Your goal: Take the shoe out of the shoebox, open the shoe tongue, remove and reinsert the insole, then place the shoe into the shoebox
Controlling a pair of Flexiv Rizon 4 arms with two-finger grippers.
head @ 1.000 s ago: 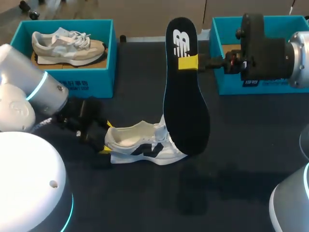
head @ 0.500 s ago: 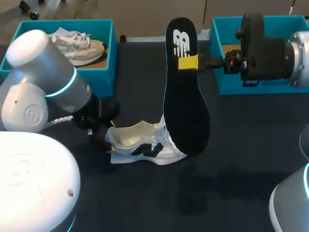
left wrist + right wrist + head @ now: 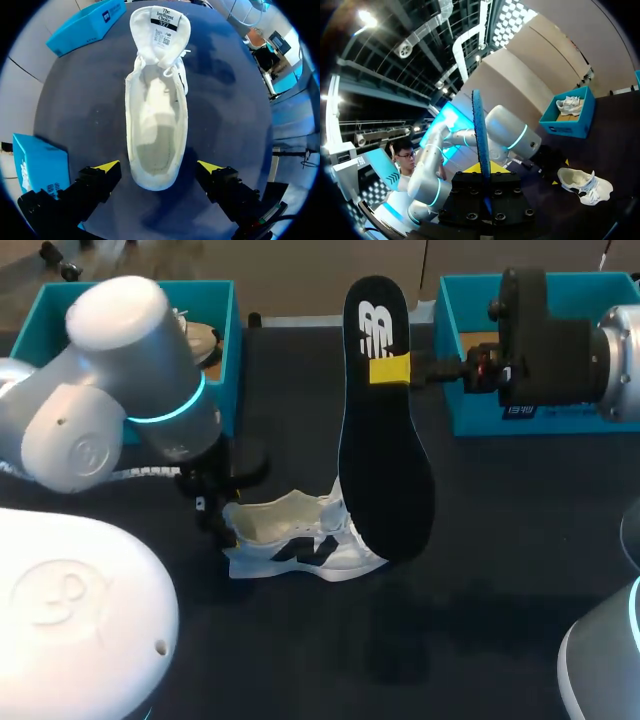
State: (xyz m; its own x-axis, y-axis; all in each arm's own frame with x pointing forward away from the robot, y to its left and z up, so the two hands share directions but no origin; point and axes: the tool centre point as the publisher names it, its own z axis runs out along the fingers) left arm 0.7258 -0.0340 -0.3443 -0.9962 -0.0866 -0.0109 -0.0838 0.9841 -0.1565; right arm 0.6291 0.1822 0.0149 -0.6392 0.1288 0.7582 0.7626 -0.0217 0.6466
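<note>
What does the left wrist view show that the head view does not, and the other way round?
Only the left wrist view: the inside of the white sneaker from above, its tongue folded open, and the left gripper open, one finger each side of the heel. Only the head view: the long black insole held upright in the right gripper. Both: the sneaker on the dark table, and teal cardboard shoeboxes.

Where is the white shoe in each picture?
Head view: the white shoe lies on the table, between the left hand and the upright black insole.
Left wrist view: the shoe lies heel-first between that hand's open fingers.
Right wrist view: the shoe is small, ahead of the right hand, off to one side.
Shared landmark: the teal shoebox holding another shoe.
</note>
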